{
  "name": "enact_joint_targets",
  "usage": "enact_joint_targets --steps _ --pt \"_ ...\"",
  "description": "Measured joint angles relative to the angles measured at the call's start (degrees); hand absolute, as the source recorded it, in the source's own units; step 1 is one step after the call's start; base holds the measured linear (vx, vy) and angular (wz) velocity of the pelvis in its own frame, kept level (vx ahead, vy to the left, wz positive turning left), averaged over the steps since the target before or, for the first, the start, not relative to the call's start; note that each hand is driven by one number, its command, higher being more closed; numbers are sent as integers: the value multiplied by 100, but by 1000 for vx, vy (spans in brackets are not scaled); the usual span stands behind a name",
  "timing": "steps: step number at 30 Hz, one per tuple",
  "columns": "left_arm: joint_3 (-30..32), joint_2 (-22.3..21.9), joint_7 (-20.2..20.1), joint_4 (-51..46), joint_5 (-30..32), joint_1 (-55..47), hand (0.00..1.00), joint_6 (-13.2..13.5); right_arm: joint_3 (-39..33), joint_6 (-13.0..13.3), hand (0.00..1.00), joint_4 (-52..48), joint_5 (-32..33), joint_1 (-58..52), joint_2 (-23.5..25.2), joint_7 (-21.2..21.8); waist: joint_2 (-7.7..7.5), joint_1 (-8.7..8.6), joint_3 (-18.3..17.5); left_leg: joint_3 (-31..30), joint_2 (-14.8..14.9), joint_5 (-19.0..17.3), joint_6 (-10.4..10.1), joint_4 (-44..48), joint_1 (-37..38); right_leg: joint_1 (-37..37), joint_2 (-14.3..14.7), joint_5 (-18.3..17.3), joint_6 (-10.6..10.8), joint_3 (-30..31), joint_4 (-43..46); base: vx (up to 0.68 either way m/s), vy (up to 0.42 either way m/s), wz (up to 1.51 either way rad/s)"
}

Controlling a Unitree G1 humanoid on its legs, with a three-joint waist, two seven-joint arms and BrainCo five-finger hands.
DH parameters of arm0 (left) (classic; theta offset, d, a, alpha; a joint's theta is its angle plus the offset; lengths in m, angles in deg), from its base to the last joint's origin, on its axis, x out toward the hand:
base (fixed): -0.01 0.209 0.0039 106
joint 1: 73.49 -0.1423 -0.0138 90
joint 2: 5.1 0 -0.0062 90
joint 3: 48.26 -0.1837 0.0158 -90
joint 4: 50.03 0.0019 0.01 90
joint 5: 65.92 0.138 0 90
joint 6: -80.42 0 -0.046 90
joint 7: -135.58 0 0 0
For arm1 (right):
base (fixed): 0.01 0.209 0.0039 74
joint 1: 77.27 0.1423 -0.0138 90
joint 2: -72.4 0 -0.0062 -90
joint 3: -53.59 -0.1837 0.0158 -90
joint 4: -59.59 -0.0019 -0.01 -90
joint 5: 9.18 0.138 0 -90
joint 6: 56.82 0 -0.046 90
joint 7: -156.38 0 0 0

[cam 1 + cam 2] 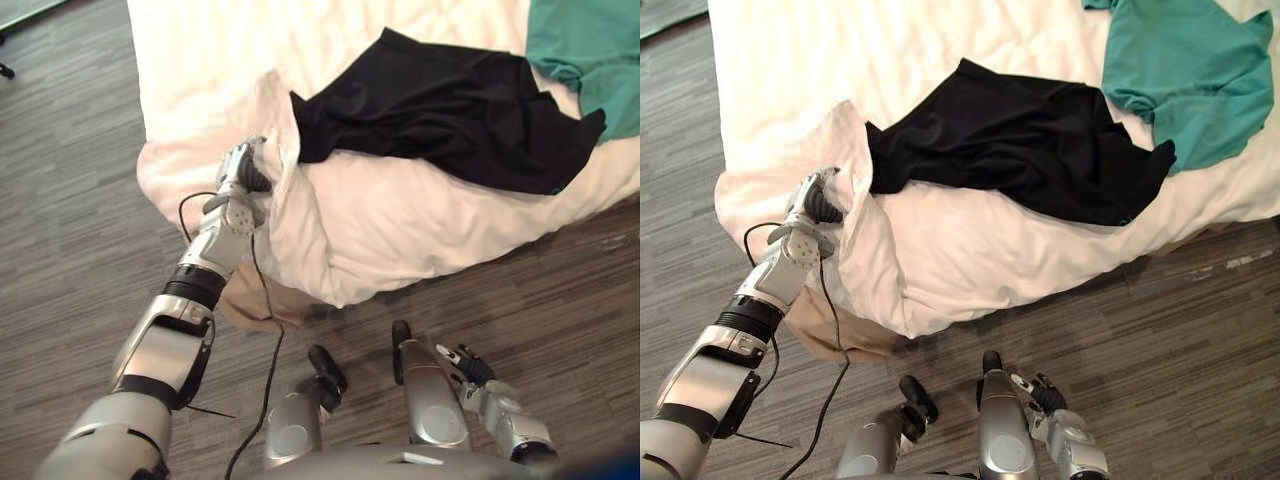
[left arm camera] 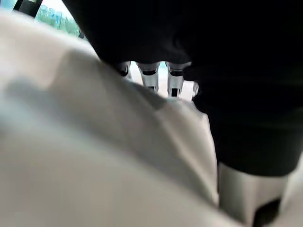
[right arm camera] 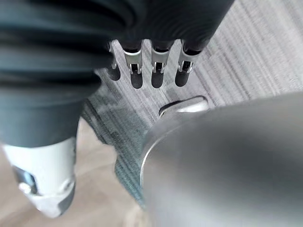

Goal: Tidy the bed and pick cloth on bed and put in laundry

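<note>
The black cloth [image 1: 440,110] lies spread and rumpled across the white duvet [image 1: 220,60] of the bed, its left end lying against a raised fold at the duvet's edge. A teal cloth [image 1: 590,50] lies just beyond it, toward the bed's far right. The left hand [image 1: 240,175] is pushed into that fold beside the black cloth's corner; its fingers [image 2: 150,75] run behind the white fabric, so I cannot tell its grip. The right hand [image 1: 465,365] hangs low over the wood-grain floor [image 1: 60,200], fingers [image 3: 158,61] straight, holding nothing.
</note>
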Motion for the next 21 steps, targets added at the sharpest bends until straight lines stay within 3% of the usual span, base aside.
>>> enact_joint_targets --steps 7,16,21 --pt "13 -5 91 -116 -345 -47 100 50 121 158 0 -8 -2 92 15 -104 16 47 37 -33 48 -257 93 442 -247 -125 -80 -50 29 30 117 -18 18 0" --pt "38 -2 81 -607 -953 -615 100 826 128 256 0 5 -55 41 88 -105 -4 166 26 -386 26 -347 121 629 -184 194 -211 -140 113 -260 225 18 -1 19" --pt "287 34 -60 -853 -953 -1296 100 1282 136 314 0 43 -55 -224 112 -105 -99 423 -106 -533 16 -427 113 618 86 607 -249 -228 130 -442 139 23 -6 18"
